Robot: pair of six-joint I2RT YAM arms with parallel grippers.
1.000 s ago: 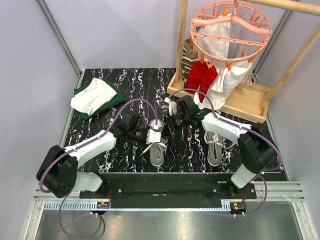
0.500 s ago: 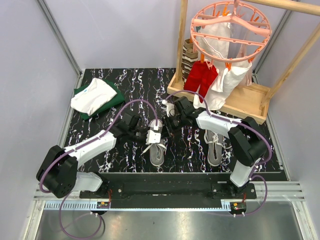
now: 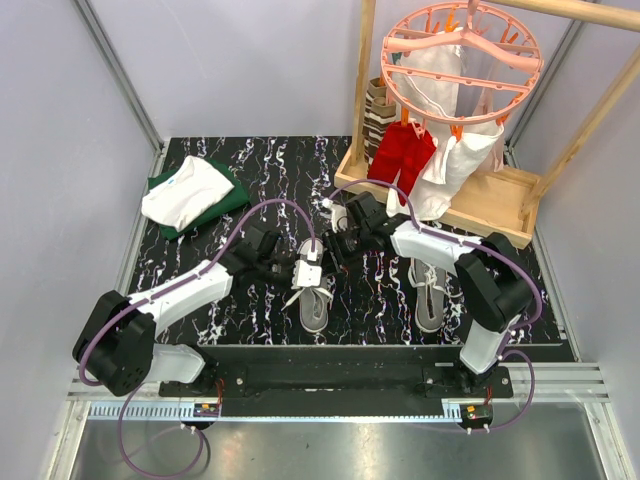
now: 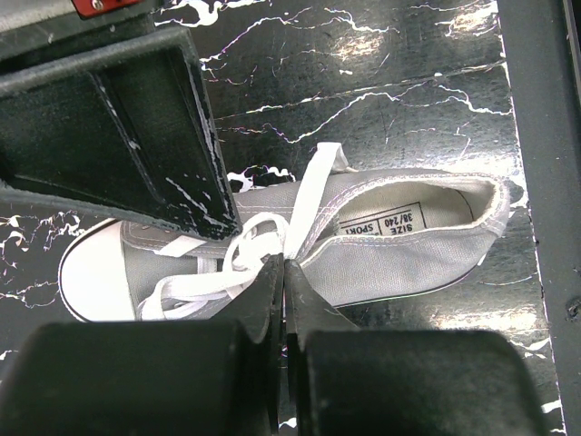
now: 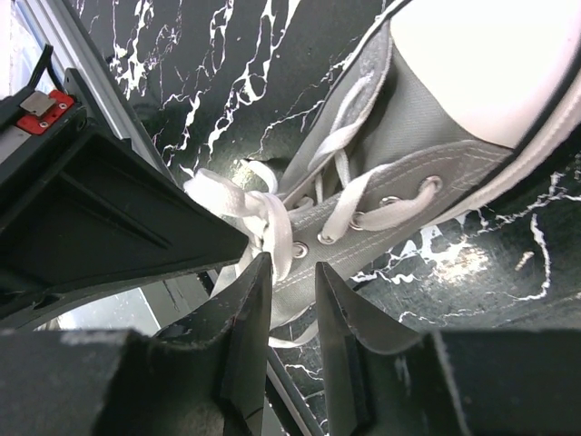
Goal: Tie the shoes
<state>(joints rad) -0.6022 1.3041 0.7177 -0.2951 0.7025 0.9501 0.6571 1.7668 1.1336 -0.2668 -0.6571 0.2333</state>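
One of the shoes, a grey sneaker [image 3: 316, 298] with a white toe cap [image 4: 87, 273], lies mid-table between both arms. Its white laces [image 4: 259, 243] bunch in a loose knot over the tongue. My left gripper [image 4: 284, 263] is shut at that knot, with a flat lace strand [image 4: 310, 198] running into its tips. From the far side, my right gripper [image 5: 292, 265] stands slightly open. Its fingers straddle the eyelet edge of that sneaker [image 5: 427, 136], beside a lace loop [image 5: 259, 211], and grip nothing. The other shoe [image 3: 430, 292] lies to the right, untouched.
Folded white and green clothes [image 3: 190, 193] lie at the back left. A wooden rack [image 3: 480, 205] stands at the back right, with a pink clip hanger [image 3: 460, 50] and red cloth [image 3: 403, 158] on it. The metal rail [image 3: 340, 372] runs along the near edge.
My right gripper has shifted slightly left toward the knot and its jaws have parted a little. The left gripper has stayed shut in place.
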